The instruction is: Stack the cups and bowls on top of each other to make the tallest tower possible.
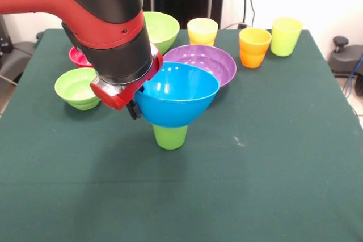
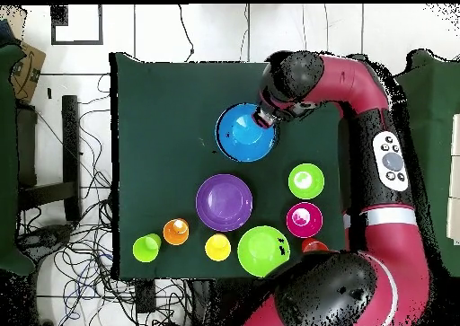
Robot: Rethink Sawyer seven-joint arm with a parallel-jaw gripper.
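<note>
The large blue bowl (image 1: 177,92) sits on top of a green cup (image 1: 170,136) near the table's middle, forming a tower two high. My gripper (image 1: 136,106) is at the bowl's left rim and is shut on it; one black finger (image 1: 134,110) shows outside the bowl wall. In the overhead view the gripper (image 2: 261,119) is at the edge of the blue bowl (image 2: 245,134), and the cup is hidden beneath it. The purple bowl (image 1: 205,60) lies just behind the tower.
At the far side stand the large lime bowl (image 1: 163,26), a pale yellow cup (image 1: 202,30), an orange cup (image 1: 254,47) and a yellow-green cup (image 1: 285,35). A small lime bowl (image 1: 79,87) and a red bowl (image 1: 77,58) are at the left, partly behind my arm.
</note>
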